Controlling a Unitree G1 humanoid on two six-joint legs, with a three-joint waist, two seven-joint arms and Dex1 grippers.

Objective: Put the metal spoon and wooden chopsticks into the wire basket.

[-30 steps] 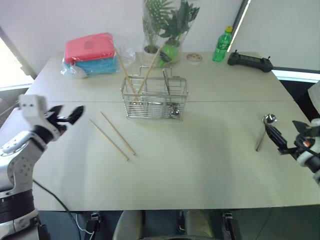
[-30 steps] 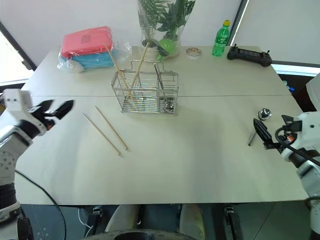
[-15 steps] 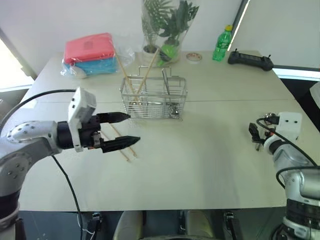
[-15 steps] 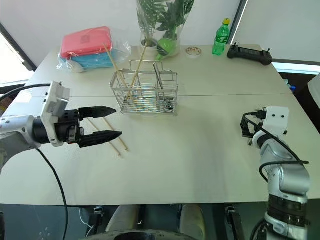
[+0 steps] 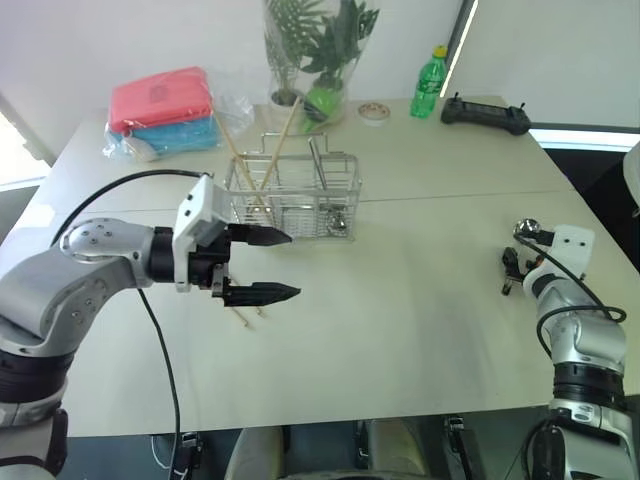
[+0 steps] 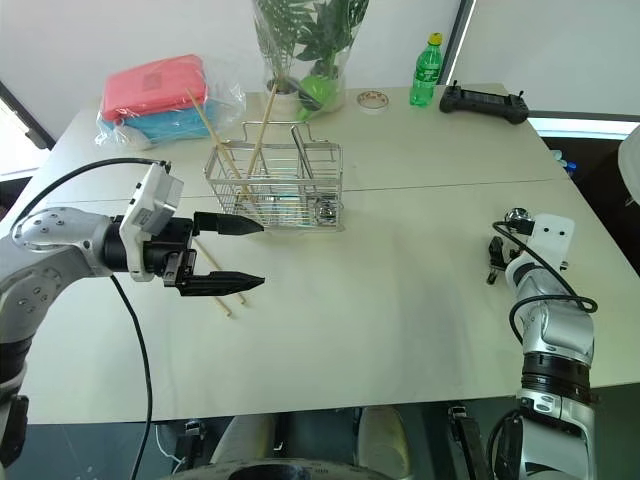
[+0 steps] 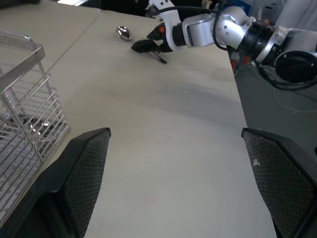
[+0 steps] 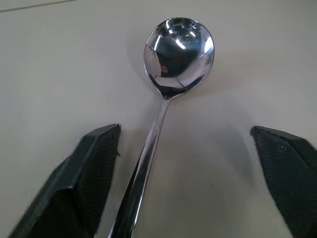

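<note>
Overhead, in the left eye view, the wire basket stood toward the far edge of the surface, with two chopsticks leaning inside it. Another pair of wooden chopsticks lay flat just in front of the basket (partly hidden by the arm). The left pincer hovered above them, fingers wide apart and holding nothing. Near the right edge lay the metal spoon, the right pincer low over its handle.

In the right wrist view, the spoon's handle ran between the right pincer's fingers, which stood apart, not touching it.
</note>
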